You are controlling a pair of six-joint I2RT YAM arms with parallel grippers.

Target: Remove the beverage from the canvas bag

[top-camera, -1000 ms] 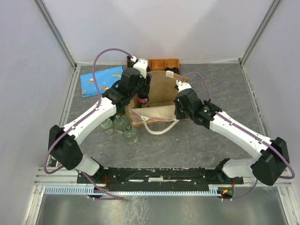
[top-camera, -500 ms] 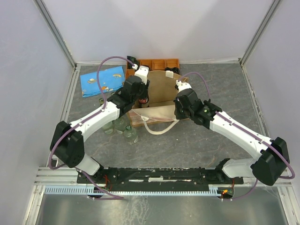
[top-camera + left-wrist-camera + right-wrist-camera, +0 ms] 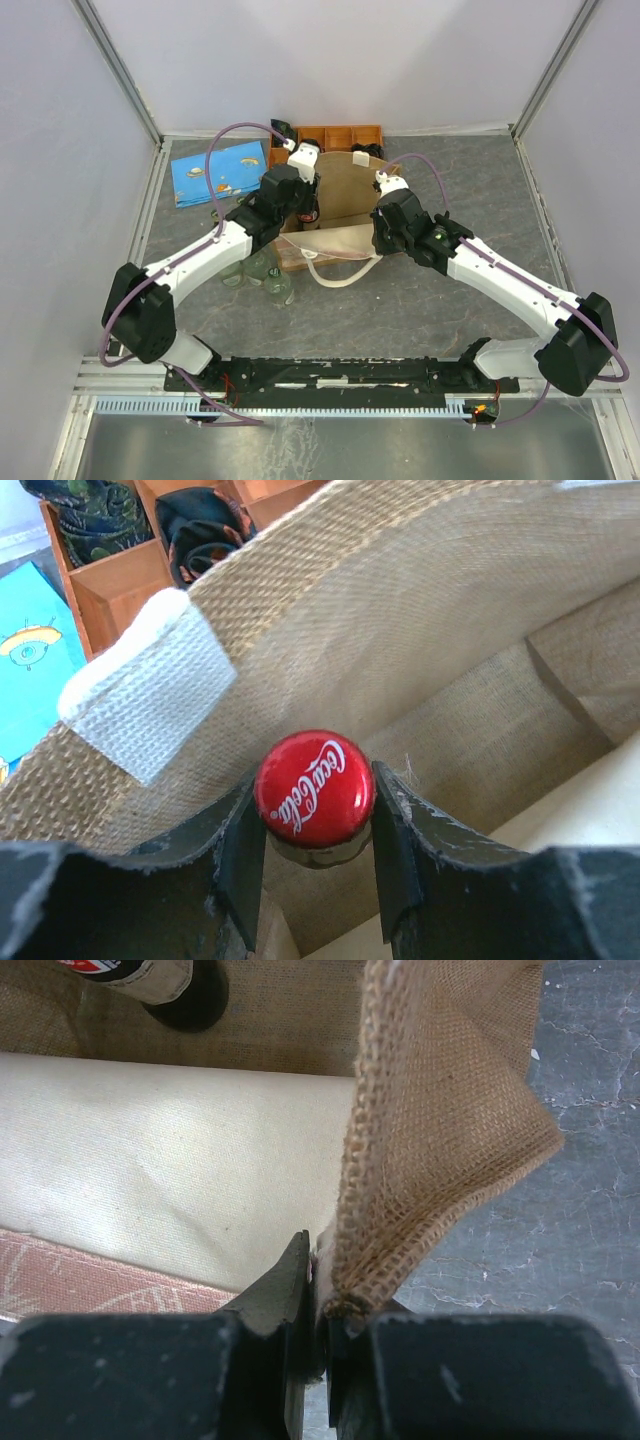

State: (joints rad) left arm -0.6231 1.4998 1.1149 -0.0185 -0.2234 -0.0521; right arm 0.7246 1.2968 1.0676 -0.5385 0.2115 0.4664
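My left gripper (image 3: 315, 842) sits narrow on the bottle (image 3: 314, 785). The pads touch either side of the neck just under the red cap, so I count it held. My right gripper (image 3: 320, 1295) is pinched tight on the rim of the bag (image 3: 430, 1110) at its 3 o'clock corner and holds the mouth open.

The bottle stands upright inside the bag, hard against the back wall, at about 11 o'clock within the opening.

To do the lift well, I judge the pull should go straight up along the bottle's axis. The grip is only on the neck, so a tilt could let the smooth glass slide or swing. My right side should hold its pinch so the bag stays down and open as the bottle rises.

The tightest edge is the woven wall at 12 o'clock of the cap, with the white handle patch (image 3: 150, 680) at 10 o'clock. Either could snag the bottle's shoulder. There is more room toward 4 o'clock, over the pale inner panel.

Outside the bag, the tray (image 3: 345, 133) crowds 12 o'clock. The pouch (image 3: 215, 170) lies at 10, and some clear jars (image 3: 262, 270) stand at 7. The bare table at 5 o'clock looks the safest place to set the bottle down.
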